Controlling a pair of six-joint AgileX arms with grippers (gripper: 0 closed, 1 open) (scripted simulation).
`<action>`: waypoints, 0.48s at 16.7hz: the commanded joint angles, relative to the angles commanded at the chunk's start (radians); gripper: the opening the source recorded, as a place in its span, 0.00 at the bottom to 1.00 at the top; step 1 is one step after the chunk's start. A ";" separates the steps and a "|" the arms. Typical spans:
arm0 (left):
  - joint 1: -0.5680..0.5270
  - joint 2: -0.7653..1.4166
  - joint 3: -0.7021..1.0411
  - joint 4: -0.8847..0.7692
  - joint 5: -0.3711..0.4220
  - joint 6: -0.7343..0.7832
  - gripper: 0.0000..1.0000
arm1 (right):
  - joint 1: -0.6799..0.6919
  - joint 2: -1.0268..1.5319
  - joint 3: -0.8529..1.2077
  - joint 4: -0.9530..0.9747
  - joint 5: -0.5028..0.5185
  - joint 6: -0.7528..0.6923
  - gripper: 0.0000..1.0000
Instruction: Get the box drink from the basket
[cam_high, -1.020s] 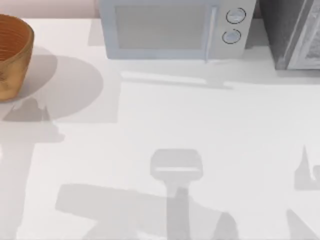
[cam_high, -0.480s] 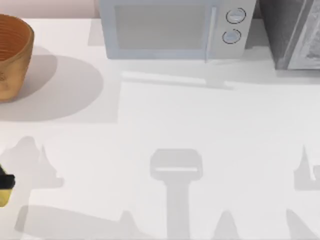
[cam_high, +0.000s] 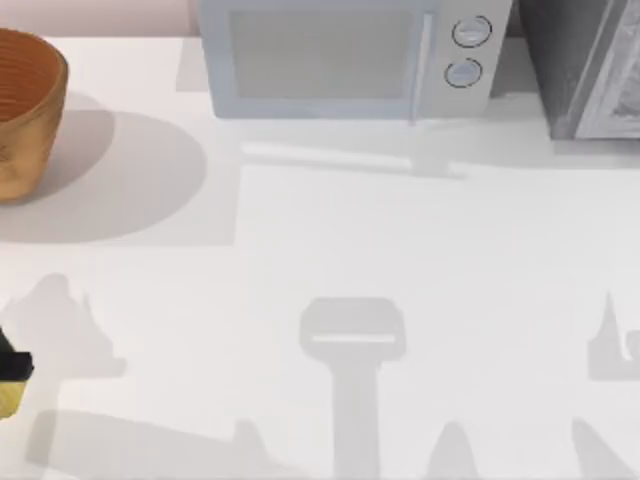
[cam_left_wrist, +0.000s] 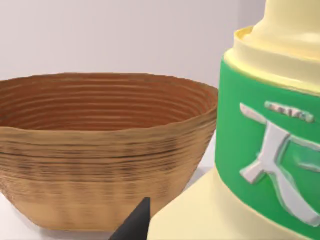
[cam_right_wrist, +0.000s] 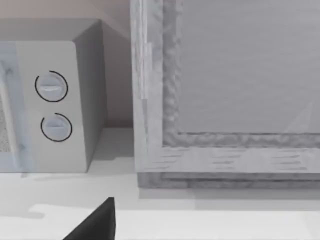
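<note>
Nearest the left wrist cam: the box drink (cam_left_wrist: 260, 150), pale yellow w/ a green band, sits right at the lens, 1 dark fingertip (cam_left_wrist: 134, 225) of the left gripper (cam_left_wrist: 150, 220) poking up beside its base. Judging by that closeness, the gripper is closed around the drink, carrying it. In the top view a sliver of yellow drink (cam_high: 8, 398) under a dark bit of gripper (cam_high: 12, 368) sits at the table's left edge, on the near side, well apart from the basket (cam_high: 25, 100).

Just behind the drink in the wrist view is the basket (cam_left_wrist: 100, 150), ribbed inner wall visible, nothing seen in the part of the bowl that shows. So the drink looks to be out already; it's prob held clear of the rim so it can be set down on bare table (cam_high: 300, 250) w/o bumping the basket.

Farther back along the table's far edge: the grey microwave (cam_high: 340, 60) w/ 2 round dials, then a grey cabinet (cam_high: 590, 65) at far right.

Right arm is parked facing that corner; 1 dark fingertip (cam_right_wrist: 95, 222) shows, can't tell how its fingers are set.
</note>
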 joint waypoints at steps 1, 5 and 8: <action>-0.010 0.021 0.008 0.005 -0.020 -0.002 0.00 | 0.000 0.000 0.000 0.000 0.000 0.000 1.00; -0.107 0.195 0.102 0.076 -0.195 -0.013 0.00 | 0.000 0.000 0.000 0.000 0.000 0.000 1.00; -0.236 0.400 0.229 0.175 -0.404 -0.019 0.00 | 0.000 0.000 0.000 0.000 0.000 0.000 1.00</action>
